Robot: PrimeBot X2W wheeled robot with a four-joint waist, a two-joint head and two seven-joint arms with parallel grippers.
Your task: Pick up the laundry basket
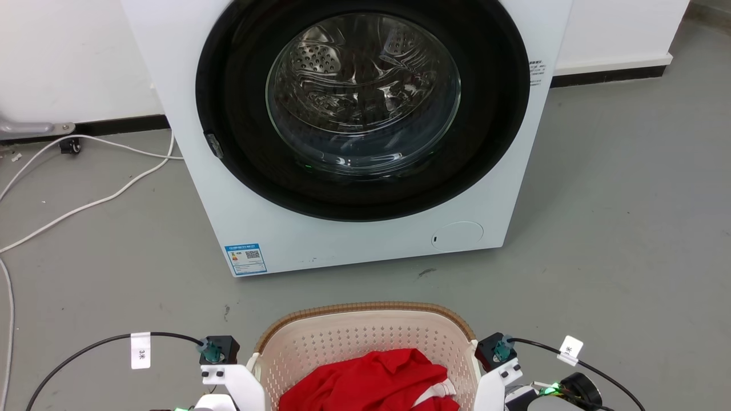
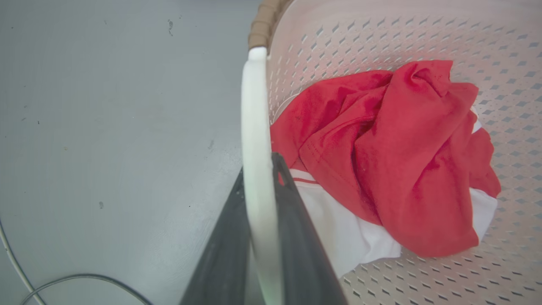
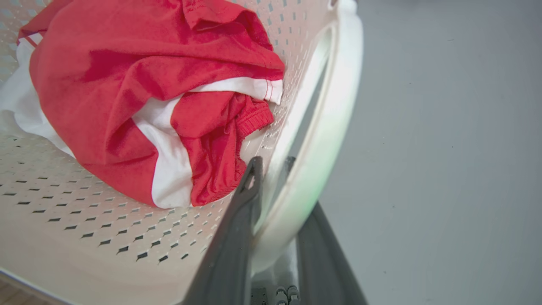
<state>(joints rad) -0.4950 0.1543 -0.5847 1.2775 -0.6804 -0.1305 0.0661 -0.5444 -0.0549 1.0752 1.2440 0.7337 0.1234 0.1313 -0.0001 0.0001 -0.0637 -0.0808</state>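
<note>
The laundry basket (image 1: pixel 365 311), cream and perforated with a brown woven-look rim, stands on the grey floor just before me. Red and white clothes (image 1: pixel 371 382) lie in it. In the left wrist view my left gripper (image 2: pixel 259 169) is shut on the basket's white side handle (image 2: pixel 254 106), one dark finger on each side of it. My right gripper (image 3: pixel 273 163) likewise clamps the opposite white handle (image 3: pixel 334 106). Both views show the basket wall (image 2: pixel 381 38) (image 3: pixel 84 203) and the clothes (image 2: pixel 402 148) (image 3: pixel 127 84). My pale wrists (image 1: pixel 228 379) (image 1: pixel 497 377) flank the basket.
A white front-loading washing machine (image 1: pixel 485 188) with a round glass door (image 1: pixel 362 91) stands beyond the basket. White cables (image 1: pixel 85 205) run over the floor at the left, and a black cable (image 2: pixel 84 277) lies near my left arm. Bare grey floor lies to the right.
</note>
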